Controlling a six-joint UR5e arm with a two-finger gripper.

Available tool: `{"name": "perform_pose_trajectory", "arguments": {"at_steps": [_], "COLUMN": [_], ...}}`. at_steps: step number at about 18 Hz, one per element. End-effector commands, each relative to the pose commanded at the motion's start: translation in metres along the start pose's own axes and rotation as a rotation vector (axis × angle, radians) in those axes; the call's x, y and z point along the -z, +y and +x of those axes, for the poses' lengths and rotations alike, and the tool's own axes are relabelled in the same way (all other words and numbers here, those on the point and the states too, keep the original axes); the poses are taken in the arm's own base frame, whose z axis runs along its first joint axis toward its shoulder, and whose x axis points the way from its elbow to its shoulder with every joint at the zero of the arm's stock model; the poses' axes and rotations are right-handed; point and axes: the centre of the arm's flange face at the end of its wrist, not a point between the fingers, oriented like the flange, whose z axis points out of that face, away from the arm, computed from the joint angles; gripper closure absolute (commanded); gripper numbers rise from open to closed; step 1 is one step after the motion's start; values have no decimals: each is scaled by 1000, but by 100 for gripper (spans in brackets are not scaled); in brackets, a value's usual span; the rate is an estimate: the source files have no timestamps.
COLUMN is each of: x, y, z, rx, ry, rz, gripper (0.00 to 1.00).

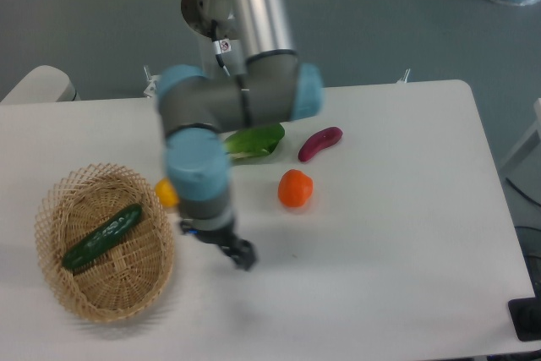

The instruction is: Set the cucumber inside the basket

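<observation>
The dark green cucumber (pixel 102 237) lies diagonally inside the oval wicker basket (pixel 59 285) at the table's front left. My gripper (pixel 241 254) hangs just right of the basket, low over the white table, apart from the cucumber. It is blurred and seen from above, so I cannot tell whether its fingers are open or shut. Nothing shows between them.
A leafy green bok choy (pixel 254 141), a purple eggplant (pixel 320 143) and an orange round fruit (pixel 295 188) lie behind and right of the gripper. A yellow piece (pixel 166 194) peeks out beside the arm at the basket's far rim.
</observation>
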Motion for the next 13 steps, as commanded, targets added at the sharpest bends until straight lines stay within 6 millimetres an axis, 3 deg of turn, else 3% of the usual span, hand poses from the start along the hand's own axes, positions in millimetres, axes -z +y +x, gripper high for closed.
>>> {"name": "perform_pose_trajectory", "arguments": {"at_steps": [4, 9, 13], "x": [-12, -17, -29], "y": [27, 66, 66], "z": [-39, -72, -79], "rx": [-55, -129, -175], "ry": [-7, -15, -11], "rz": [-2, 8, -5], "gripper": [0, 0, 0]}}
